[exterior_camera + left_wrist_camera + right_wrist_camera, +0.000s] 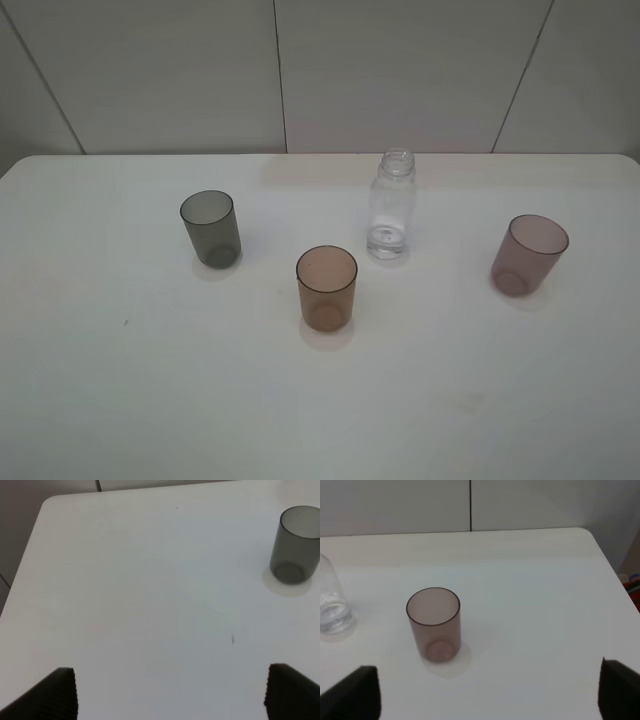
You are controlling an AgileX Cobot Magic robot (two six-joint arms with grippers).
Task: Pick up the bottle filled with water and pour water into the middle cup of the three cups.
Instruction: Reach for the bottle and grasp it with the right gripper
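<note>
Clear plastic and uncapped, the bottle (391,205) stands upright just right of centre in the high view, on the white table (150,380). The amber cup (326,288) sits below and left of it, the grey cup (210,228) at centre left, the mauve cup (528,255) at right, all apart. The left pincer (170,694) and right pincer (487,692) both gape wide, holding nothing.

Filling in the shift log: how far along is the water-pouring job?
Done: nothing yet. The bottle stands on the table with nothing gripping it, and the amber middle cup looks empty.
In hand: nothing. The left end effector and right end effector are both open and hold nothing.
Left: grasp the bottle, lift it, pour into the amber middle cup.
</note>
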